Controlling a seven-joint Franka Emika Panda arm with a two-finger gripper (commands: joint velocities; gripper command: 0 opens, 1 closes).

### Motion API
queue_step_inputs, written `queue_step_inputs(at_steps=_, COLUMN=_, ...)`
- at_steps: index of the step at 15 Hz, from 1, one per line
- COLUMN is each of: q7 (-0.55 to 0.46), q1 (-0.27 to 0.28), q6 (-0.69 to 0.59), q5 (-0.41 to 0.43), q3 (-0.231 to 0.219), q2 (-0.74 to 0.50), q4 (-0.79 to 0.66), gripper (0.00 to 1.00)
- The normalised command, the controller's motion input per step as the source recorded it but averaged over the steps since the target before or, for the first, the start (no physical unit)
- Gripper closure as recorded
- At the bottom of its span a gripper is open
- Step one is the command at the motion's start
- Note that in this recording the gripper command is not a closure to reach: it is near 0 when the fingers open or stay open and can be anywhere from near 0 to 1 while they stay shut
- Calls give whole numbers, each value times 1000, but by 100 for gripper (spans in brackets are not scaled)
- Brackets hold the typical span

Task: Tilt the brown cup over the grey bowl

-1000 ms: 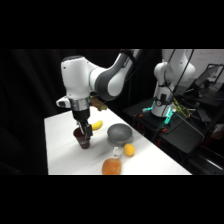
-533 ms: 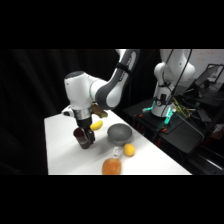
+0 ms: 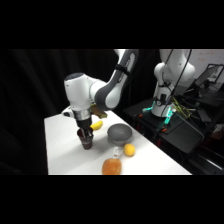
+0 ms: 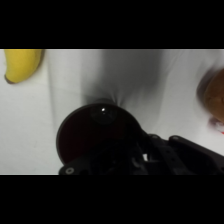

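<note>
The brown cup [image 3: 86,142] stands upright just left of the grey bowl [image 3: 119,133], a short gap between them. My gripper [image 3: 84,133] comes down from above onto the cup's rim and is shut on it. In the wrist view I look straight down into the cup's dark round mouth [image 4: 95,131], with the gripper's black linkage [image 4: 165,156] across the bottom edge. The bowl lies outside the wrist view. Whether the cup's base touches the table I cannot tell.
A yellow banana [image 3: 97,125] [image 4: 19,65] lies behind the cup. A small lemon [image 3: 129,149] sits in front of the bowl, and an orange-brown bottle-like thing [image 3: 112,165] [image 4: 212,91] is near the table's front edge. A second robot arm [image 3: 167,85] stands at the back right.
The arm has come down, and the cup has shifted a little toward the bowl with the gripper on it.
</note>
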Motion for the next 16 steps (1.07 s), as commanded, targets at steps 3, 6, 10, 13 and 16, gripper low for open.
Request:
queue_step_inputs(at_steps=3, q7=72, q1=41, q6=-10, q5=26, q3=-52, q2=-223, q4=-48, gripper=5)
queue_step_inputs(at_steps=6, q7=116, q1=63, q6=-251, q5=-4, q3=-83, q2=-635, q4=-218, gripper=5)
queue_step_inputs(at_steps=10, q7=24, q1=34, q6=-508, q5=55, q3=-19, q2=-758, q4=-252, gripper=5)
queue_step_inputs(at_steps=13, q7=-99, q1=-2, q6=-433, q5=273, q3=40, q2=-551, q4=-248, gripper=5)
queue_step_inputs(at_steps=16, q7=-367, q1=-62, q6=-299, q5=617, q3=44, q2=-467, q4=-350, gripper=5)
